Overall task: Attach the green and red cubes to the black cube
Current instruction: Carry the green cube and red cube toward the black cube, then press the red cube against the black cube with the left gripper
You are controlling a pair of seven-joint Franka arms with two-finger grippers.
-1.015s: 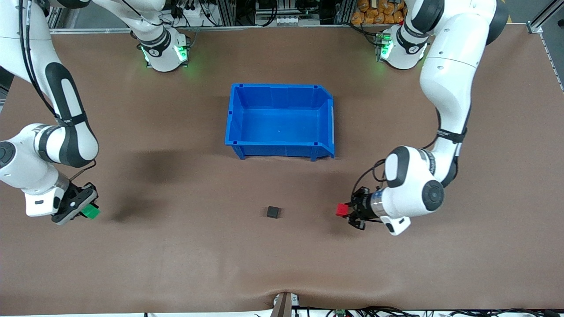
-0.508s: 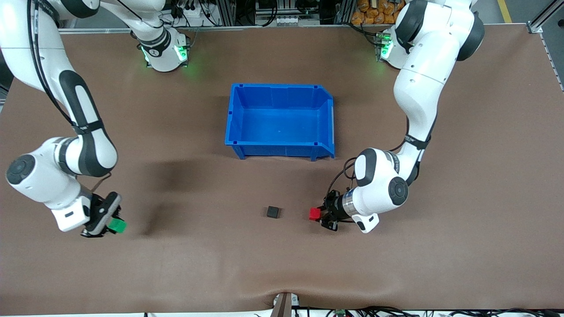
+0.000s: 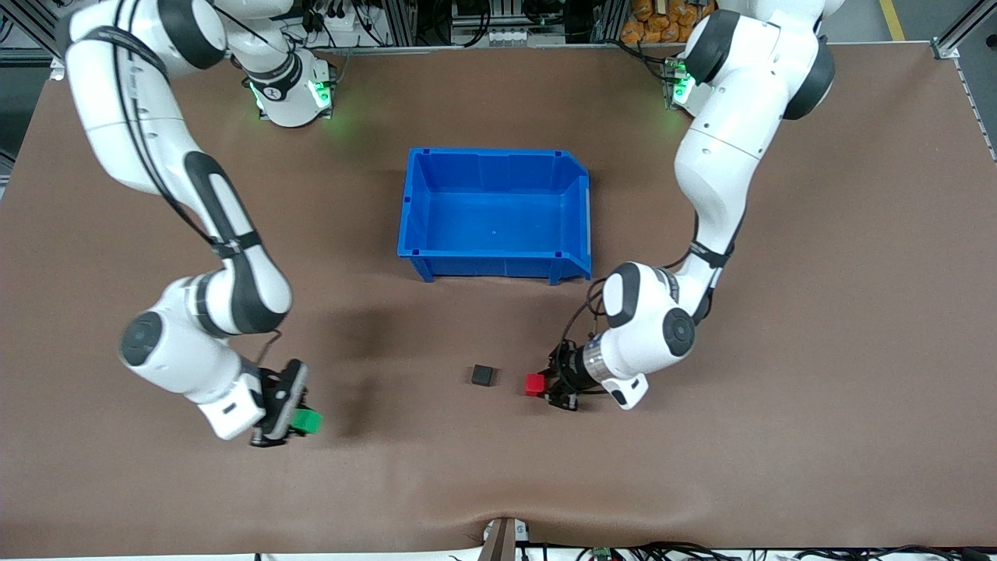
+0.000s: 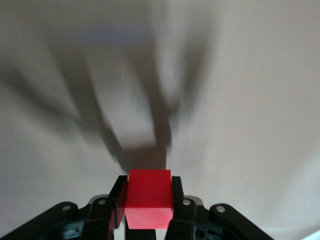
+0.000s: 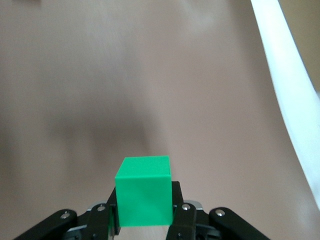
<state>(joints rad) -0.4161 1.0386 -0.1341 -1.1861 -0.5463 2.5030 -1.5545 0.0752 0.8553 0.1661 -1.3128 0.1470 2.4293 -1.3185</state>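
Right now my left gripper (image 3: 537, 386) has its fingers (image 4: 118, 202) clenched on the red cube (image 3: 534, 384), low over the brown surface (image 3: 701, 467), just beside the black cube (image 3: 483, 375) toward the left arm's end, a small gap between them. My right gripper (image 3: 300, 417) grasps the green cube (image 3: 308, 421) over the surface, well apart from the black cube toward the right arm's end. Black cube sits on the surface, nearer the front camera than the blue bin (image 3: 413, 206).

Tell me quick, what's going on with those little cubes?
Left gripper shut on red cube, beside black cube, gap between. Right gripper shut on green cube. Path clear.
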